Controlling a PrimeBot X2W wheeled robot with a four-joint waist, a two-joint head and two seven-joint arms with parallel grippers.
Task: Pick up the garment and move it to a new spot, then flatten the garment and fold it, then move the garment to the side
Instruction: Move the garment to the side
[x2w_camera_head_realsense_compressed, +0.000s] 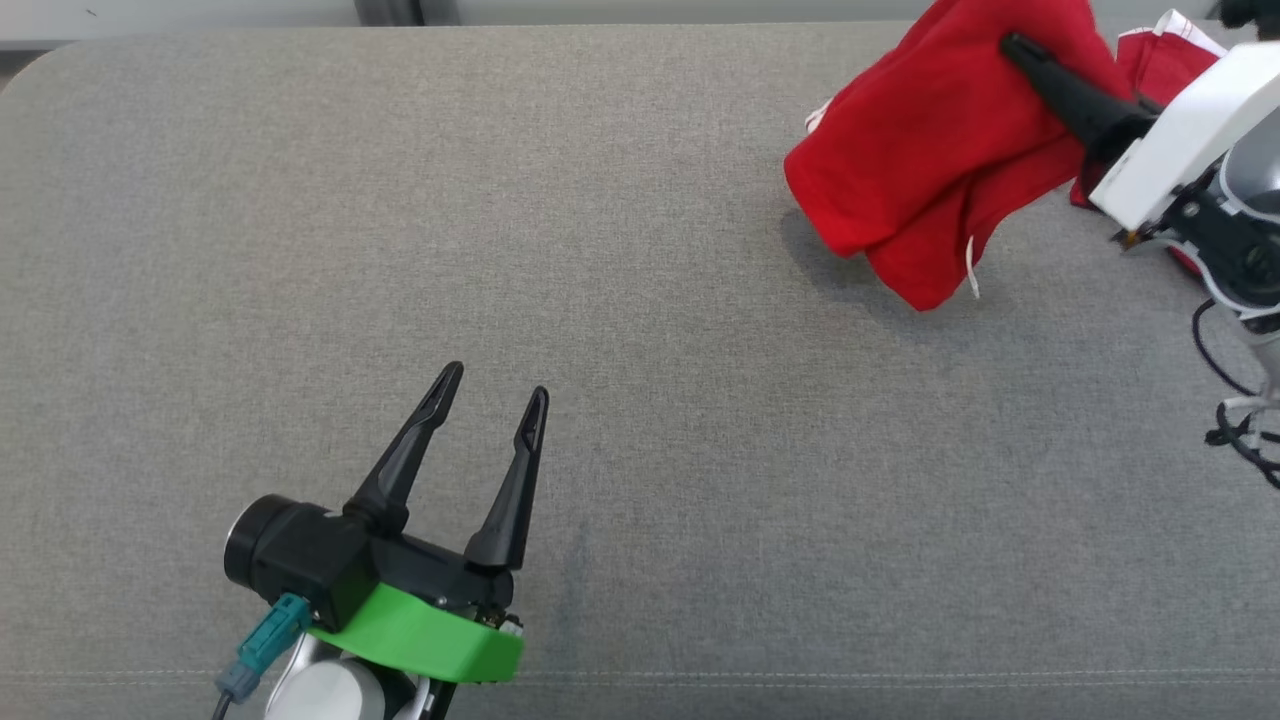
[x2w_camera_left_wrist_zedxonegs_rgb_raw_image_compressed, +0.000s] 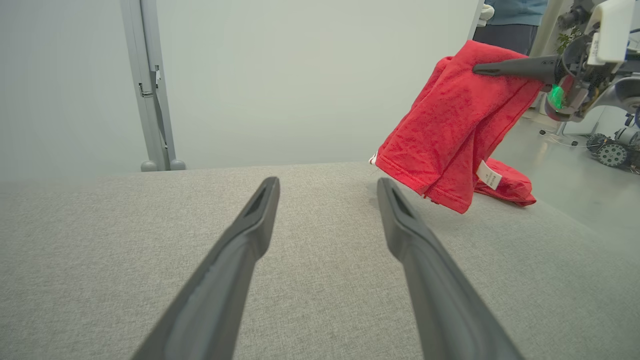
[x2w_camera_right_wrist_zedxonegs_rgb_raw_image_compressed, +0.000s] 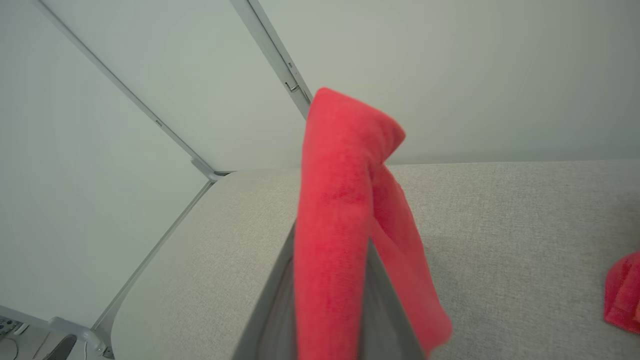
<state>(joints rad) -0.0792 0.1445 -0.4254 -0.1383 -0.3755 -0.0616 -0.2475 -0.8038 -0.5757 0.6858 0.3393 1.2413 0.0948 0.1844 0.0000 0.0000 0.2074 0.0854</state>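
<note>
The right gripper (x2w_camera_head_realsense_compressed: 1015, 48) is clamping the crumpled red cloth garment (x2w_camera_head_realsense_compressed: 920, 160), which is hanging partly lifted over the grey fabric table's (x2w_camera_head_realsense_compressed: 700, 450) far right. The left gripper (x2w_camera_head_realsense_compressed: 497, 390) is hovering with fingers apart.

Red garment (x2w_camera_head_realsense_compressed: 930, 170), crumpled, partly lifted

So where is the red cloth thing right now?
In the head view the crumpled red fabric garment hangs at the far right of the grey padded table, pinched in the right pincer, far from the open left pincer.
</note>
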